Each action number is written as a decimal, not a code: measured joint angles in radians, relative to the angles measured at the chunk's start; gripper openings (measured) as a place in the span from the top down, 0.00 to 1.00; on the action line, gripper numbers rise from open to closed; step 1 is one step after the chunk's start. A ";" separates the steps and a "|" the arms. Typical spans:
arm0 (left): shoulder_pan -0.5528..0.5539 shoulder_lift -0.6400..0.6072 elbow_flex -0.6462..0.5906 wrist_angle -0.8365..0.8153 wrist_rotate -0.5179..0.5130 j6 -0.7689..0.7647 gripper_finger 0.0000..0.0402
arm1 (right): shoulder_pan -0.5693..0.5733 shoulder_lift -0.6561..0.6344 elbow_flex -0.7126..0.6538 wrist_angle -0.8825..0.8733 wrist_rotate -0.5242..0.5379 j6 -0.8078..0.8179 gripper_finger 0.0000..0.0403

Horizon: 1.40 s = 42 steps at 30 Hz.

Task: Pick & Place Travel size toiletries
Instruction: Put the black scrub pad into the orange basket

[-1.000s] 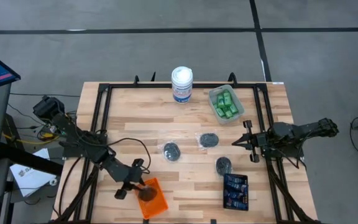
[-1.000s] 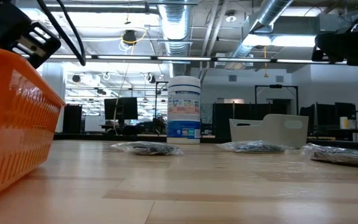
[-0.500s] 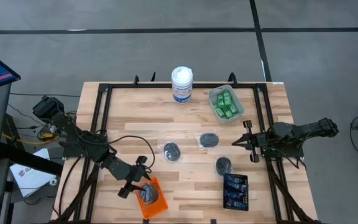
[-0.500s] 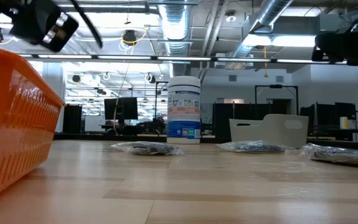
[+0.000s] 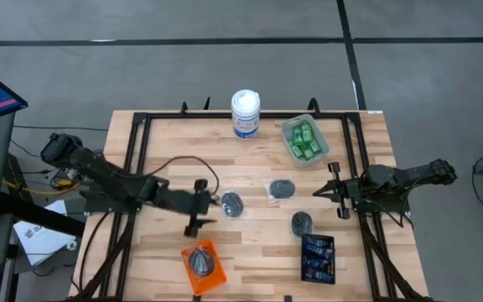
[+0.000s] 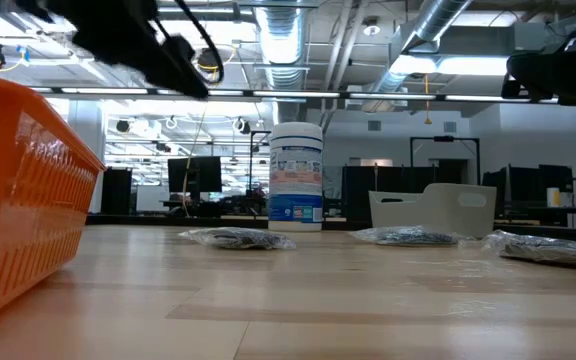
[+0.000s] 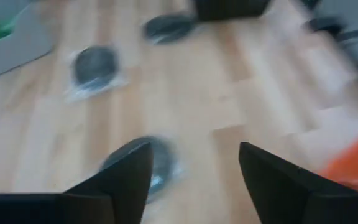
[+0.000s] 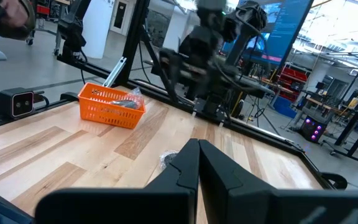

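Wooden planks form the table point(image 5: 250, 159), seen from straight above, with black rails round its edge. An orange tray point(image 5: 216, 274) near the front edge holds one wrapped grey puck point(image 5: 199, 261). Three more pucks in clear wrap lie loose mid-table: the nearest puck point(image 5: 231, 202) sits just ahead of the left pincer point(image 5: 209, 205), the middle puck point(image 5: 282, 189) lies further right, and the third puck point(image 5: 301, 222) lies beside a black tray of dark blue tubes point(image 5: 318, 257). Green bottles point(image 5: 305, 141) fill a clear tray at the back, next to a tall white canister point(image 5: 245, 112).

The left pincer hovers above the table with its fingers spread and nothing between them; its wrist view shows the nearest puck just beyond its fingertips. The right pincer point(image 5: 317, 192) waits at the right side, closed and empty.

The step in hand looks like reaching for the nearest puck. To do it well, the left pincer should centre over the puck, descend with fingers straddling it, and close on the puck itself rather than the loose wrap, which could slip or tear.
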 joint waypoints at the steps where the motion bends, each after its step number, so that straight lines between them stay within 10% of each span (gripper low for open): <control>1: 0.027 0.005 0.000 -0.011 0.000 0.017 0.39 | 0.000 0.000 0.000 0.000 0.000 0.000 1.00; 14: 0.223 0.094 -0.115 0.001 0.042 0.081 0.20 | 0.000 0.000 0.000 0.000 0.000 0.000 1.00; 42: 0.349 0.349 -0.210 0.372 0.189 0.180 0.26 | 0.000 0.000 0.000 0.000 0.000 0.000 1.00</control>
